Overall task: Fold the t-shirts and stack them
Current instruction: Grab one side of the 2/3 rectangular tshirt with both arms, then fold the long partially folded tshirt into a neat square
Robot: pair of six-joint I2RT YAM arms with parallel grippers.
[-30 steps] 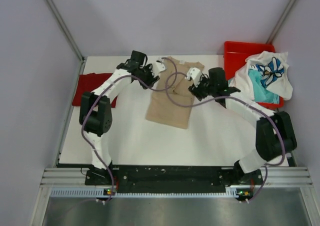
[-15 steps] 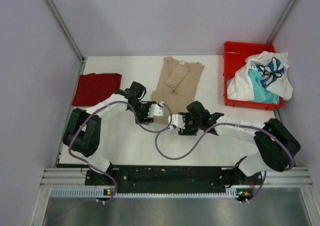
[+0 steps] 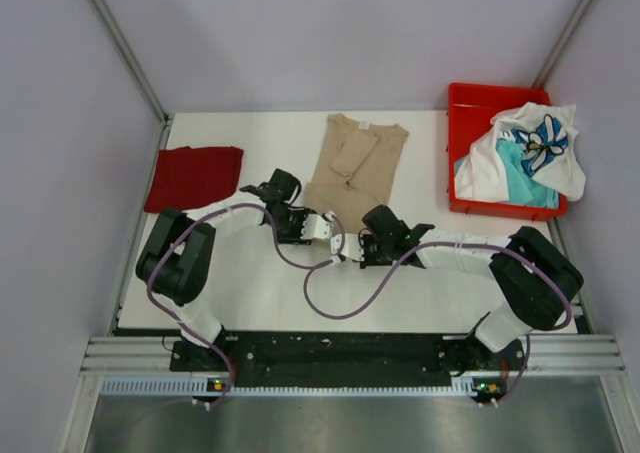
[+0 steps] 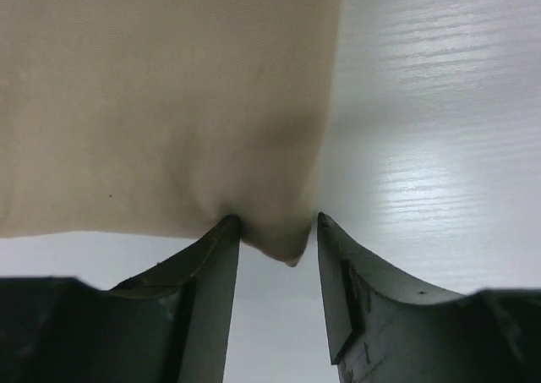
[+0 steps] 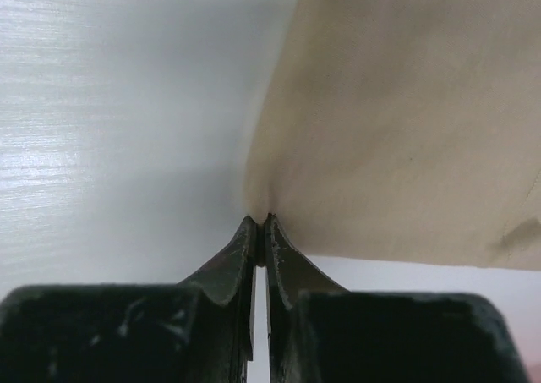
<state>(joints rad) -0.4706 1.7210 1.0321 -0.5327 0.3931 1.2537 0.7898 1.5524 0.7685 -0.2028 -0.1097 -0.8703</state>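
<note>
Both arms slid in; the tan shirt (image 3: 360,173) stretches away from them. The right gripper (image 5: 260,221) pinches its edge; the left gripper (image 4: 275,224) is half open around it.

Bright even light, soft shadows

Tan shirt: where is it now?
Top view: tan shirt lies centre-far on the table, dark red shirt to its left, red bin to its right; left gripper and right gripper at its near hem.

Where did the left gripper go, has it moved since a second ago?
Yes. The left gripper came toward the near edge of the table: it was farther back than the dark red t-shirt, now it is nearer than it.
</note>
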